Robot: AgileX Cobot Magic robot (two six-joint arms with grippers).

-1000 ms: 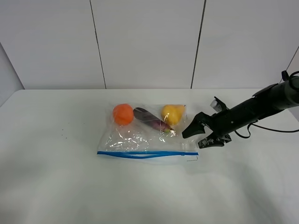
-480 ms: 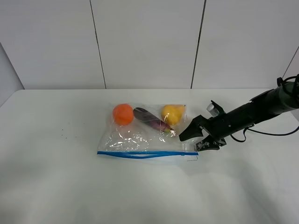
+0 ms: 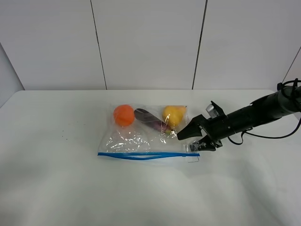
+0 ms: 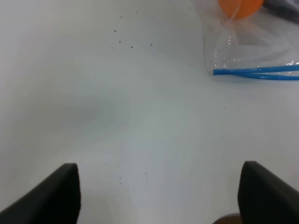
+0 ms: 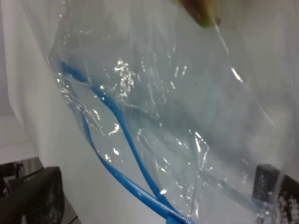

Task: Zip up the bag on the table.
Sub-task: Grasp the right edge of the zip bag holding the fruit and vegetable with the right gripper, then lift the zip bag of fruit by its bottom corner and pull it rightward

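The bag point(image 3: 143, 136) lies flat mid-table point(image 3: 56, 179), an orange point(image 3: 123, 115), a purple fruit and a yellow fruit showing through it. Its blue zipper strip point(image 3: 141, 155) runs along the near edge and gapes in the middle. My right gripper point(image 3: 190, 142) is open at the bag's right end, with its fingers on either side of that corner. The right wrist view shows the crinkly bag point(image 5: 187, 93) and two separated blue zipper tracks point(image 5: 126, 149) between the right gripper's point(image 5: 149, 191) wide fingers. My left gripper point(image 4: 161, 196) is open over bare table, short of the bag's left end point(image 4: 243, 46).
White wall panels point(image 3: 150, 42) stand behind the table's far edge. A black cable point(image 3: 277, 134) trails from the right arm across the table's right side. Small dark specks point(image 4: 126, 42) dot the tabletop to the left of the bag.
My right gripper has edged slightly left at the bag's right zipper corner. Its fingers stay wide. The bag has not moved.
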